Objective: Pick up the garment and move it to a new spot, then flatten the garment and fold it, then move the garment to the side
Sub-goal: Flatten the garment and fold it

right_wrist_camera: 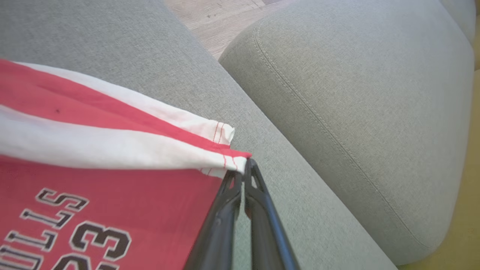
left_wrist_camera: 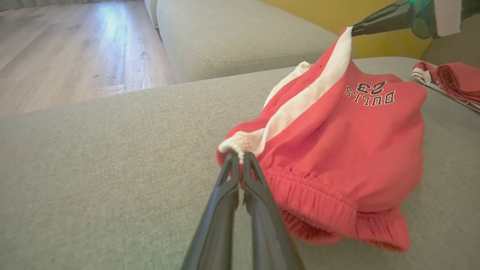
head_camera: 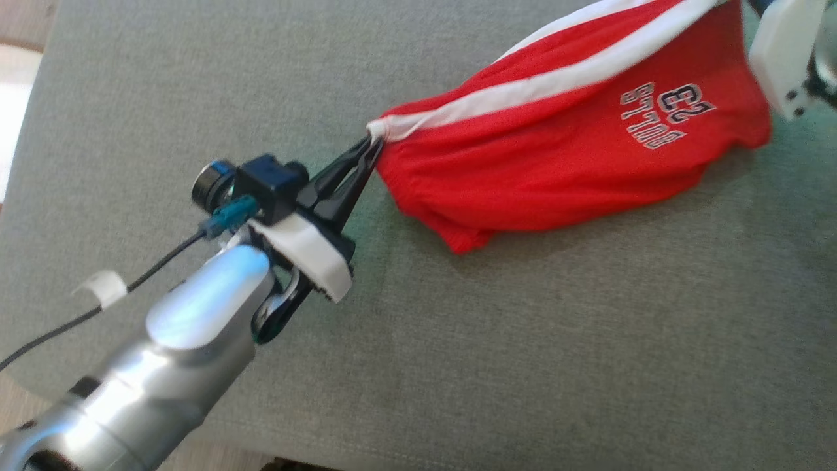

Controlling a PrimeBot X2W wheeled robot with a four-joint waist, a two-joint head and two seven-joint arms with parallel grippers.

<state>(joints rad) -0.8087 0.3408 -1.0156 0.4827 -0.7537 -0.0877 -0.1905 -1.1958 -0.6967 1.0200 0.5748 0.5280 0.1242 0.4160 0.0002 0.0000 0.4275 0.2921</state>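
The silver left forearm (head_camera: 163, 353) slants up from the lower left of the head view, and the left gripper (head_camera: 373, 145) at its tip has both dark fingers pinched together on the white-striped waistband corner of the red Bulls shorts (head_camera: 556, 163). The shorts hang stretched between the two arms, their middle sagging down to the grey sofa cushion (head_camera: 523, 360). At the far end the right gripper (right_wrist_camera: 244, 173), held higher, is clamped on the stitched hem corner of the white stripe.
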